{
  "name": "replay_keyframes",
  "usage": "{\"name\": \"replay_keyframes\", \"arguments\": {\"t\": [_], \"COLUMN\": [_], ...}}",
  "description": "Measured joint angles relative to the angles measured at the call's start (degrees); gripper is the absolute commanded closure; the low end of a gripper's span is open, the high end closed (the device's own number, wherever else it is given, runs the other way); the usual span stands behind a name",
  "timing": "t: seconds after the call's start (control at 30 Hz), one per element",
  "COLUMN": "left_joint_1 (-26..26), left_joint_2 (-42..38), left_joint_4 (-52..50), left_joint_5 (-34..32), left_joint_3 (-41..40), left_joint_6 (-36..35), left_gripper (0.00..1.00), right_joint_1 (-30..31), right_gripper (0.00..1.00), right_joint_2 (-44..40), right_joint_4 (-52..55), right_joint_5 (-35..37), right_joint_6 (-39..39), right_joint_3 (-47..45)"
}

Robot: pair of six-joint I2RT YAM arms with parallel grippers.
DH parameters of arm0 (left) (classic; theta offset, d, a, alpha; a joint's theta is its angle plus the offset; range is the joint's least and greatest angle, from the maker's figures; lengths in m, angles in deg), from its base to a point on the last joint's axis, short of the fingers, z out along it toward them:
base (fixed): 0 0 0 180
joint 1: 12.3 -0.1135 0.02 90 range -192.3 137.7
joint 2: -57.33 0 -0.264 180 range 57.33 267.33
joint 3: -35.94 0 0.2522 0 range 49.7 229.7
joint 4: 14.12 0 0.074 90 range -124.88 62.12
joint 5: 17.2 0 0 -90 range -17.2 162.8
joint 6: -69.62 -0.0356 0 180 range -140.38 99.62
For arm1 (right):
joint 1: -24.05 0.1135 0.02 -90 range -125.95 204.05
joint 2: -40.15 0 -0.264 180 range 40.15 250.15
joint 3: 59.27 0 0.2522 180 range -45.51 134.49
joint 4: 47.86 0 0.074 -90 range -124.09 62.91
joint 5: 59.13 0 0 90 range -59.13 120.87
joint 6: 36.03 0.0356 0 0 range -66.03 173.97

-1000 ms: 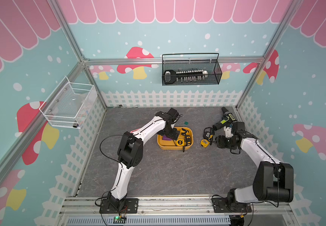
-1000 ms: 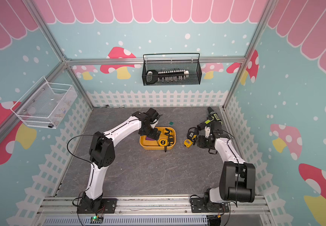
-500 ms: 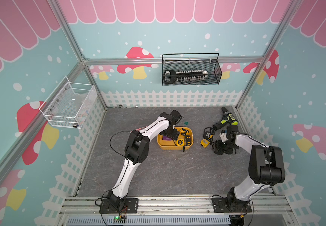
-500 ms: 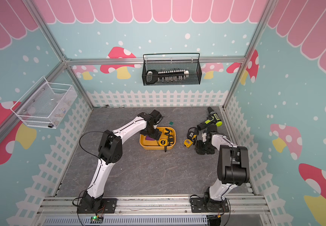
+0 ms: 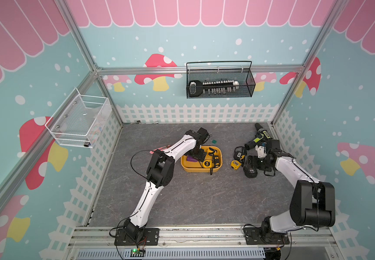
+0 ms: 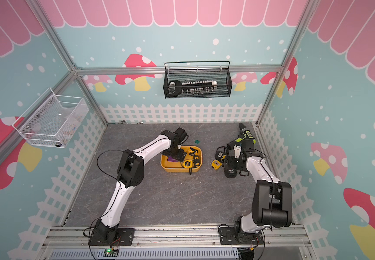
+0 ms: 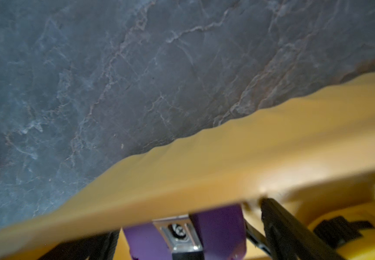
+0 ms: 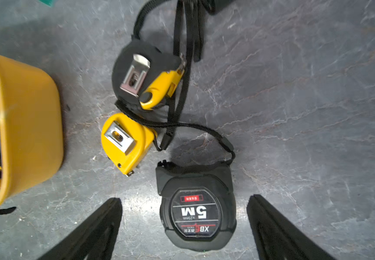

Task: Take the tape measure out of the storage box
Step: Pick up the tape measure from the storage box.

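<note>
Yellow storage box (image 5: 201, 168) rim, grey floor (image 5: 204, 198) around

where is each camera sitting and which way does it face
top views: high over the base side, looking down on the table, left arm and right arm
left wrist: close over the storage box rim, facing the table; own jaws show
right wrist: above a black tape measure, facing down; open jaws either side
shared: all four show the storage box

Three tape measures (image 8: 196, 211) lie outside one storage box (image 8: 31, 126); two baskets (image 5: 248, 85), one drill (image 5: 258, 137).
</note>
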Motion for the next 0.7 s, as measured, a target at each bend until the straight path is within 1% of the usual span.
{"name": "replay_keyframes", "arguments": {"t": [0.07, 0.2, 0.37, 0.53, 0.6, 0.7], "left_joint_1": [0.0, 0.0, 0.0, -0.4, -0.6, -0.8], "left_joint_2": [0.1, 0.1, 0.1, -0.5, -1.5, -4.0], "left_joint_4": [0.0, 0.0, 0.0, 0.1, 0.0, -0.2], "left_joint_5": [0.2, 0.6, 1.2, 3.5, 5.7, 9.6], "left_joint_3": [0.0, 0.1, 0.2, -0.1, -0.6, -1.2], "left_joint_6": [0.0, -0.3, -0.6, -0.9, -0.9, -0.7], "left_gripper": [0.16, 0.34, 0.49, 0.54, 0.54, 0.54], "right_joint_1": [0.2, 1.4, 3.9, 6.6, 7.8, 11.5], "right_gripper": [0.05, 0.04, 0.04, 0.04, 0.04, 0.03], "right_joint_2": [-0.5, -0.5, -0.8, -3.6, -5.5, -7.7], "right_joint_4": [-0.4, -0.7, -2.0, -4.5, -6.3, -9.6], "right_joint_5": [-0.6, -2.1, -4.7, -9.9, -12.9, -16.7], "right_joint_6": [-0.2, -0.6, -1.1, -2.6, -3.4, -5.2], "right_joint_3": [0.0, 0.0, 0.0, 0.0, 0.0, 0.0]}}
